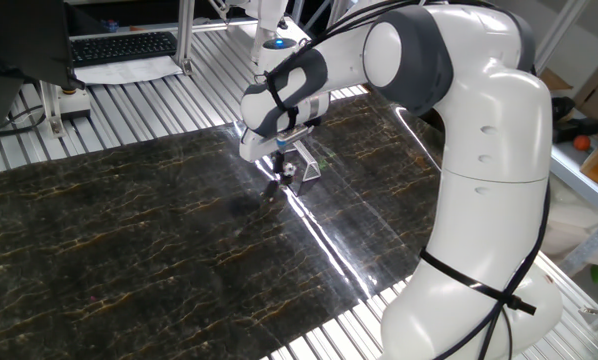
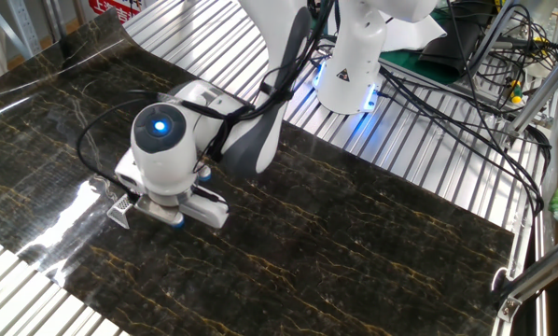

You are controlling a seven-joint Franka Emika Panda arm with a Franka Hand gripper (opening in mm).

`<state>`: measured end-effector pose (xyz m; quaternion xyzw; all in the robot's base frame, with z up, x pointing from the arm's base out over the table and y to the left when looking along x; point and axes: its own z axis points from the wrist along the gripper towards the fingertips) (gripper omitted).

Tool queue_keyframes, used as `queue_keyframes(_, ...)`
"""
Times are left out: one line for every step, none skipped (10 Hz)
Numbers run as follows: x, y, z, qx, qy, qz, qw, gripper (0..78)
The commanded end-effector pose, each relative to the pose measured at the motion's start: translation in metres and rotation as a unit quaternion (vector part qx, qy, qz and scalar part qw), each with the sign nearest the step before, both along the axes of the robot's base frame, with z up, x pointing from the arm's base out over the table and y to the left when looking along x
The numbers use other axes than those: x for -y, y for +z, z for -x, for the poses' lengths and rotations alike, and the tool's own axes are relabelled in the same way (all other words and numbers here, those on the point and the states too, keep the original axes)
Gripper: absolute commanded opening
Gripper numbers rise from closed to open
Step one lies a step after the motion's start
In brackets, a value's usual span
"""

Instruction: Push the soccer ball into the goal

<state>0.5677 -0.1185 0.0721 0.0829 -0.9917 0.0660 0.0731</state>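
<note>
The silver-grey goal (image 1: 307,166) stands on the dark marble-patterned mat, just right of my gripper. The tiny soccer ball (image 1: 287,173) shows as a white and black speck between the fingertips and the goal's mouth. My gripper (image 1: 276,182) points down with its tips at the mat, close against the ball, and its fingers look shut and empty. In the other fixed view the gripper head (image 2: 163,161) covers the ball. Only a corner of the goal (image 2: 120,206) shows there, at its left.
The mat (image 1: 159,240) lies on a slatted metal table (image 1: 129,110). A keyboard (image 1: 124,46) sits at the far back. The robot's base (image 2: 354,65) and loose cables (image 2: 466,84) stand behind the mat in the other fixed view.
</note>
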Motion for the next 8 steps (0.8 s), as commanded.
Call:
queue_keyframes(-0.007,0.007,-0.001,-0.003,-0.013,-0.018,0.9997,0.0)
queue_keyframes(-0.008,0.008,0.000,-0.003,-0.015,-0.021,0.9997,0.0)
queue_keyframes(-0.010,0.009,0.000,-0.002,-0.017,-0.020,0.9996,0.0)
queue_keyframes(-0.011,0.009,0.000,-0.002,-0.017,-0.021,0.9996,0.0)
queue_keyframes(-0.012,0.009,0.000,-0.003,-0.019,-0.025,0.9995,0.0)
queue_keyframes(-0.013,0.009,0.000,-0.005,-0.021,-0.030,0.9993,0.0)
queue_keyframes(-0.015,0.010,0.001,-0.006,-0.026,-0.036,0.9990,0.0)
queue_keyframes(-0.017,0.011,0.001,-0.006,-0.031,-0.041,0.9987,0.0)
